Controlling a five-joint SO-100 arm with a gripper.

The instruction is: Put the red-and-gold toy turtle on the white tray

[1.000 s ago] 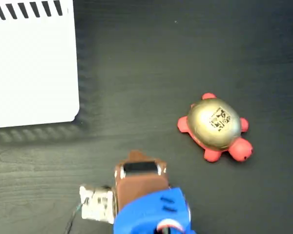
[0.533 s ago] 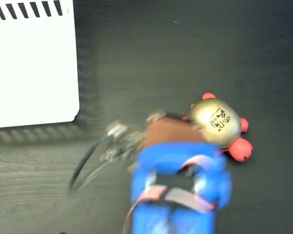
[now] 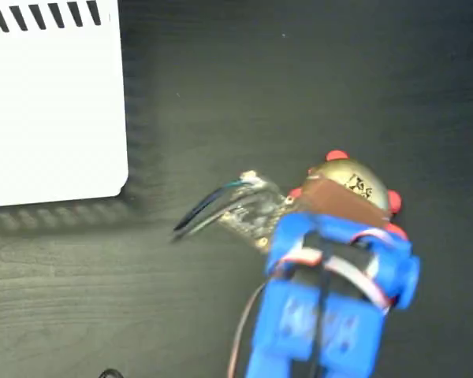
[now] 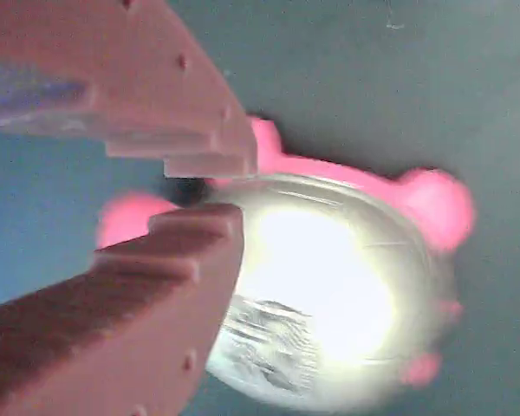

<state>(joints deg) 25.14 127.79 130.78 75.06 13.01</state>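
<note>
Nothing here can really be read. Just beyond my tool (image 3: 319,197) in the fixed view, the gold shell of the red-and-gold toy turtle (image 3: 355,175) bears a small black printed mark, but its characters are too small and blurred to make out. In my wrist view the same mark shows as a grey smear on the shell (image 4: 273,342), right beside my lower finger. The white tray (image 3: 51,110), far left of my tool, carries only black slanted stripes, no lettering.
</note>
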